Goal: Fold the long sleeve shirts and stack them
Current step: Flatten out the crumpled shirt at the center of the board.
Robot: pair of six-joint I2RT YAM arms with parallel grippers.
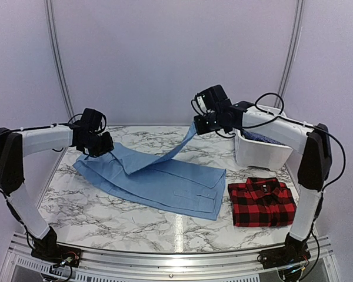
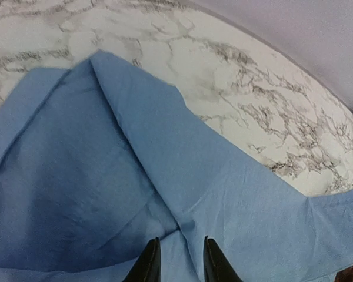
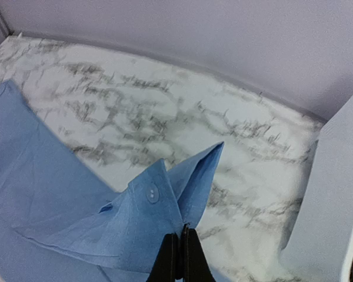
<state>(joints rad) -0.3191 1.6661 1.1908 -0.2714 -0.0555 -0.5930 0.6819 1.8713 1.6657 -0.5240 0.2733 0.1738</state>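
1. Across the middle of the table [image 1: 94, 205], the light blue shirt [image 1: 165, 185] lies flat, its long axis running far-left to near-right. Its sleeve [image 1: 165, 154] climbs rightward to the right gripper [image 1: 200, 124], raised beside the white bin [image 1: 262, 157]. The left gripper [image 1: 100, 147] sits at the shirt's far-left end.
2. Left wrist: the left gripper [image 2: 181, 263] has its jaws slightly apart over blue cloth, with nothing visibly pinched.
3. Right wrist: the right gripper [image 3: 180, 258] is clamped on the buttoned cuff [image 3: 156, 197]. The shirt body lies left and below, so the fold probably goes leftward.

White-grey marbled bench [image 1: 106, 214]. Plain pale lilac walls [image 1: 176, 53] behind and beside bench. Straight metal poles [image 1: 57, 59] at bench's back corners. Aluminium rail [image 1: 176, 254] along bench's near edge. Soft even light.
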